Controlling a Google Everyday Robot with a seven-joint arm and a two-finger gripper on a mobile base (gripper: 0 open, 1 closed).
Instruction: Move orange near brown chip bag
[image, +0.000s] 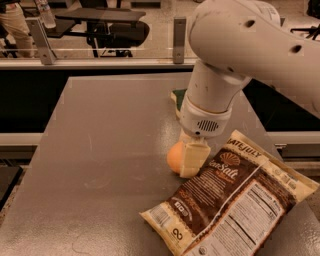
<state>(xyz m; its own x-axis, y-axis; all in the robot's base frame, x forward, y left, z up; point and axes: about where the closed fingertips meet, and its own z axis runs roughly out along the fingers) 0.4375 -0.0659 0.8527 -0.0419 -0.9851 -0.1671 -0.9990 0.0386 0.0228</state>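
Note:
The orange (174, 157) is small and round and sits low at the grey table (100, 150), just left of the top-left edge of the brown chip bag (235, 200). My gripper (183, 161) reaches down from the big white arm and is opening beside the orange. One cream finger (193, 157) covers the orange's right side, almost touching the bag. The bag lies flat at the front right, with its "Sea Salt" lettering and white nutrition label facing up.
A green-and-yellow sponge (177, 95) lies behind the arm, mostly hidden by it. The white arm (240, 55) fills the upper right. A railing and chairs stand beyond the table's far edge. The table's right edge runs close to the bag.

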